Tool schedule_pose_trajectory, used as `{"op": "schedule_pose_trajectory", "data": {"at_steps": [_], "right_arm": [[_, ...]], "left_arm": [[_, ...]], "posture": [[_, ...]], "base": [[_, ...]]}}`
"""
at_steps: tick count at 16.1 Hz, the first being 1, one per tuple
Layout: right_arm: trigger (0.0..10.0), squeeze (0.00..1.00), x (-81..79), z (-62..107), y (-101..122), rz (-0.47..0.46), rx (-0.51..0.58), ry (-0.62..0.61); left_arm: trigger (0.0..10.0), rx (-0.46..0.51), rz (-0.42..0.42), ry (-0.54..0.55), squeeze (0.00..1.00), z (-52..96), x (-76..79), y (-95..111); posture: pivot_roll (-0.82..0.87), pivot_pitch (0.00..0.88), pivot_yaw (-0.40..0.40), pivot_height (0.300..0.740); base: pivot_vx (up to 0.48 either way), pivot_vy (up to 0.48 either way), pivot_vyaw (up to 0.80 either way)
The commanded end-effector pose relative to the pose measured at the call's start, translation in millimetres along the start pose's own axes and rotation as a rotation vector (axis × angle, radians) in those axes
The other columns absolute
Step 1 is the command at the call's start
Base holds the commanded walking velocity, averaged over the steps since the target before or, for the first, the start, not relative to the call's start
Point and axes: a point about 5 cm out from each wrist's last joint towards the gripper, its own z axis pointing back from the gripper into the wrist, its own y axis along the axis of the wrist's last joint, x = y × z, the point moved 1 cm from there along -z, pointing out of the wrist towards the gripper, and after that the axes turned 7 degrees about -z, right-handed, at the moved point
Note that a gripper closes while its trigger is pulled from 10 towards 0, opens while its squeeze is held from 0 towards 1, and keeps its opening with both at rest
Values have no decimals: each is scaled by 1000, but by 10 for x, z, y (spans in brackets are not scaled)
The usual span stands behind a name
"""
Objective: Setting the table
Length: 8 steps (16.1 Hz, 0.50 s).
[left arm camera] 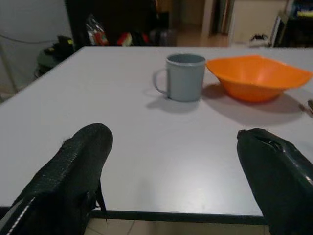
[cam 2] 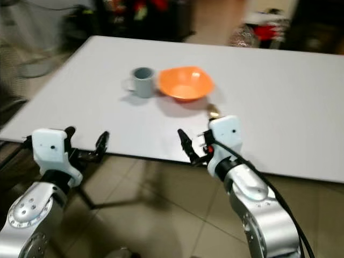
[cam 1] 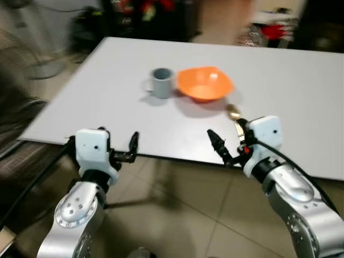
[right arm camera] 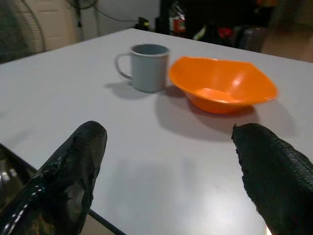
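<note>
On the white table (cam 1: 107, 91) a grey mug (cam 1: 162, 82) stands upright, its handle to the left. An orange bowl (cam 1: 205, 83) sits close on its right, whether touching I cannot tell. A gold spoon (cam 1: 233, 112) lies just in front of the bowl, its handle partly hidden behind my right gripper. My left gripper (left arm camera: 173, 134) hovers at the table's near edge, open and empty. My right gripper (right arm camera: 171, 129) is at the same edge further right, open and empty, facing the mug (right arm camera: 149, 67) and bowl (right arm camera: 222, 84).
The table's near edge (cam 1: 177, 159) runs just past both grippers, with tiled floor (cam 1: 183, 215) below. Dark clutter (cam 1: 145, 16) lies beyond the far edge, and a fan (cam 1: 32, 48) stands at the left. The table surface stretches wide to the right of the bowl.
</note>
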Motion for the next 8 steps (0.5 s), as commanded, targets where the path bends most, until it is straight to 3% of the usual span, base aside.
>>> {"op": "schedule_pose_trajectory", "data": {"at_steps": [1, 4, 8], "right_arm": [[10000, 1000, -7, -6, -5, -22, -3, 8], [10000, 1000, 37, 28, -26, -60, -4, -1], [10000, 1000, -6, 26, -59, -36, -22, 18]], "left_arm": [[10000, 4, -19, -1, 0, 1, -23, 24], [10000, -22, -31, 23, 0, 5, -53, -30], [10000, -34, -51, 8, 0, 10, -75, -9]], "posture": [[-102, 35, 36, 740], [-82, 24, 54, 740], [-55, 30, 81, 740]], "base": [[0, 0, 800], [0, 0, 800], [0, 0, 800]]}}
